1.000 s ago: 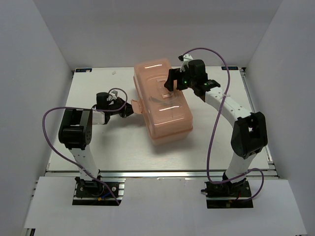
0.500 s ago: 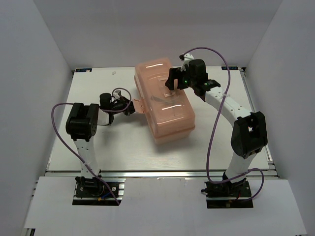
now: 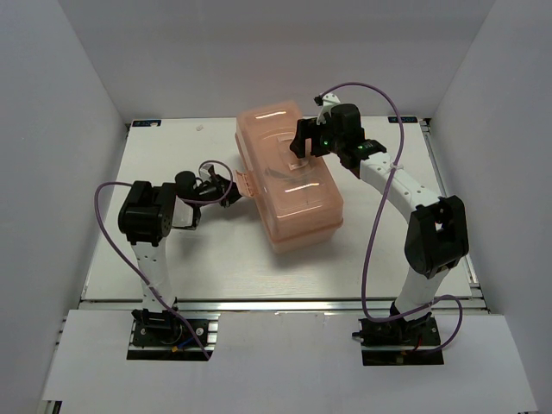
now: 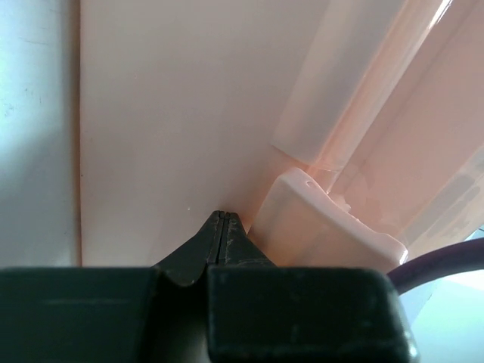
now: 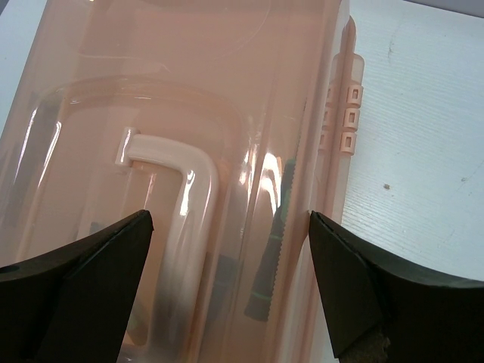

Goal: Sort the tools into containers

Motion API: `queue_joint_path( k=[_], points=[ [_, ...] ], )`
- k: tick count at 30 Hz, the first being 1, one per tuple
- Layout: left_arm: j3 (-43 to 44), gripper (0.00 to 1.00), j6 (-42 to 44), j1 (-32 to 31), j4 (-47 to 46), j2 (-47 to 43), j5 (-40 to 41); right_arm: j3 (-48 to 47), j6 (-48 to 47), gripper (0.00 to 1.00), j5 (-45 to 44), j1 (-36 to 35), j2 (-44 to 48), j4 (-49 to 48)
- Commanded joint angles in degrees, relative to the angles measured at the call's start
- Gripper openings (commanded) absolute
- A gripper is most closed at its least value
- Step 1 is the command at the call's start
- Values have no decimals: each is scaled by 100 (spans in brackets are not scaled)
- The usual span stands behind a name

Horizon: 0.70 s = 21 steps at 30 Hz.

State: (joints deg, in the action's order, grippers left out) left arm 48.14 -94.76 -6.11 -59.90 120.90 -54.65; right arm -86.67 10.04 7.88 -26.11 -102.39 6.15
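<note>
Salmon-pink translucent plastic, the toolbox (image 3: 293, 194) lies shut and slantwise on the bench (image 3: 216, 259), about mid-width and nearer the far edge. Since a second ago my left arm (image 3: 147, 216) has swung in toward it, and the box's near end has slid slightly toward the right edge. My left jaws are clenched on nothing, tips together against the box's left wall just beside the latch tab (image 4: 325, 219). My right jaws stand released wide above the lid, with the pale lid handle (image 5: 193, 197) between them. A dark green screwdriver (image 5: 266, 283) shows through the lid.
</note>
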Motion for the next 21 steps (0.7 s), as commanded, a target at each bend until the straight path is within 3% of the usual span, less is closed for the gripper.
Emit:
queue_joint_path(
  k=[1,7,16,18,21],
  points=[
    [160,1,-359,-198,-1024,-515,-283,133,-196,87,346,-202,-203,290],
    [397,0,-70,-206,-182,-787,-133,124,-205,87,311,-202,-220,299],
    [1276,0,2150,-198,3376,-1411,95,124,-213,87,311,-202,-238,316],
    [1697,0,2644,-206,4623,-1508,305,133,-205,87,311,-202,-238,316],
    [2005,0,3112,-206,5391,-1587,446,142,-196,87,319,-202,-255,316]
  ],
)
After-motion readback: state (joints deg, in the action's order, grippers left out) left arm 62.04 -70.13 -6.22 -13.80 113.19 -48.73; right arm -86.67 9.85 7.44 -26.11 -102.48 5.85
